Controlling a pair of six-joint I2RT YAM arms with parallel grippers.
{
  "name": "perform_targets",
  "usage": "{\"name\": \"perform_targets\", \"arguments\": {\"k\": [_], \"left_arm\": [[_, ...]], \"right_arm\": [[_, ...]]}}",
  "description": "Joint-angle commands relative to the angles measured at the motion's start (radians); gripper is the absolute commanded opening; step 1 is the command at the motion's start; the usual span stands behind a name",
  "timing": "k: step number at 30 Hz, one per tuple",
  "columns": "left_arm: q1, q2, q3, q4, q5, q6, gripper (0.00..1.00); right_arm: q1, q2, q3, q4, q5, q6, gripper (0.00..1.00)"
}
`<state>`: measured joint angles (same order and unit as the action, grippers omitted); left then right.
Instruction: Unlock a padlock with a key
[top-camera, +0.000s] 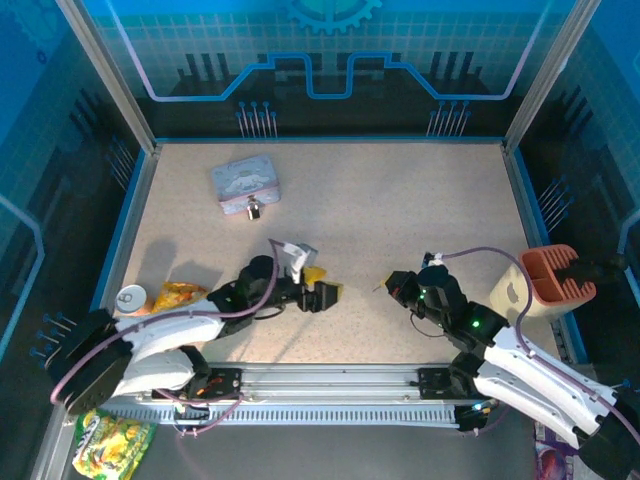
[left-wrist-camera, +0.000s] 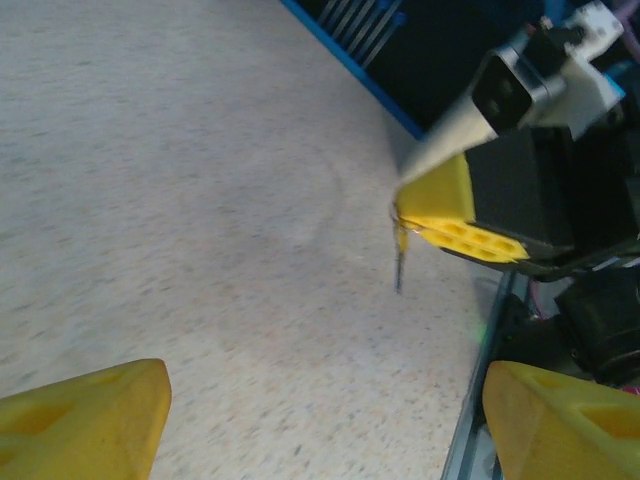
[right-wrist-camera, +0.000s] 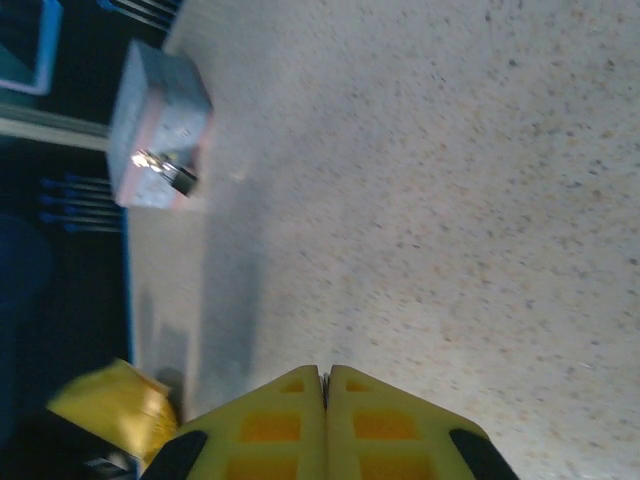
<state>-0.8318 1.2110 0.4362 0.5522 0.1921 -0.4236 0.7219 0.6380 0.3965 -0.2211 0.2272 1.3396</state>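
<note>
- The right claw (left-wrist-camera: 405, 215) was clamped fully shut on the thin grey metal key (left-wrist-camera: 400, 262). The key's shaft hung free below the yellow fingertips, probably so that the blade stayed exposed for entering a lock.
- The left claw (left-wrist-camera: 320, 430) stood wide apart with nothing between its yellow fingers (left-wrist-camera: 85, 420). It faced the right claw across a short stretch of bare speckled beige desk (left-wrist-camera: 150, 200). This posture suggests readiness to take or steady the key, which is a judgement only.
- The small dark-bodied padlock with a silvery metal shackle (top-camera: 254, 208) lay well ahead of both claws and to their left. It touched the near side of the pale blue-grey rectangular tin (top-camera: 246, 180), and no claw touched it. Whether it was fastened to the tin could not be told.
- From the right claw's own camera, the padlock (right-wrist-camera: 165, 168) showed far ahead against the tin's edge (right-wrist-camera: 155, 110). The key therefore had the whole intervening desk to cross before any unlocking.
- Count of task items: one key, one padlock and two claws. There was also one tin.
- Count of bystanders: one small round can (top-camera: 130, 297) and one yellow snack packet (top-camera: 178, 295) lay just outboard of the left claw. One orange slotted holder (top-camera: 550, 272) stood outboard of the right claw. All were apart from the work.
</note>
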Motion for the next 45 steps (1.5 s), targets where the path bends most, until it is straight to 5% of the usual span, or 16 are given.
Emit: {"name": "perform_targets", "arguments": {"k": [1, 7, 14, 18, 26, 32, 40, 45], "left_arm": [[-0.066, 0.104, 0.063, 0.271, -0.092, -0.020, 0.78], [-0.098, 0.263, 0.118, 0.442, -0.210, -0.065, 0.74], [-0.130, 0.393, 0.208, 0.514, -0.189, -0.055, 0.65], [-0.134, 0.452, 0.208, 0.612, -0.154, -0.042, 0.51], [-0.143, 0.528, 0.182, 0.799, -0.131, 0.006, 0.47], [-0.156, 0.532, 0.173, 0.801, -0.145, 0.102, 0.34], [-0.158, 0.534, 0.168, 0.783, -0.192, 0.156, 0.35], [-0.159, 0.536, 0.181, 0.754, -0.177, 0.184, 0.23]], "right_arm": [[0.031, -0.038, -0.008, 0.112, 0.094, 0.144, 0.00], [0.038, -0.028, 0.006, 0.146, 0.145, 0.213, 0.00], [0.041, -0.031, 0.006, 0.182, 0.148, 0.286, 0.00], [0.039, -0.050, 0.025, 0.169, 0.163, 0.291, 0.00], [0.019, -0.070, 0.053, 0.153, 0.167, 0.290, 0.00], [0.002, -0.055, 0.069, 0.158, 0.163, 0.293, 0.00], [-0.011, -0.032, 0.095, 0.181, 0.143, 0.290, 0.00], [-0.011, -0.024, 0.086, 0.202, 0.133, 0.302, 0.00]]}}
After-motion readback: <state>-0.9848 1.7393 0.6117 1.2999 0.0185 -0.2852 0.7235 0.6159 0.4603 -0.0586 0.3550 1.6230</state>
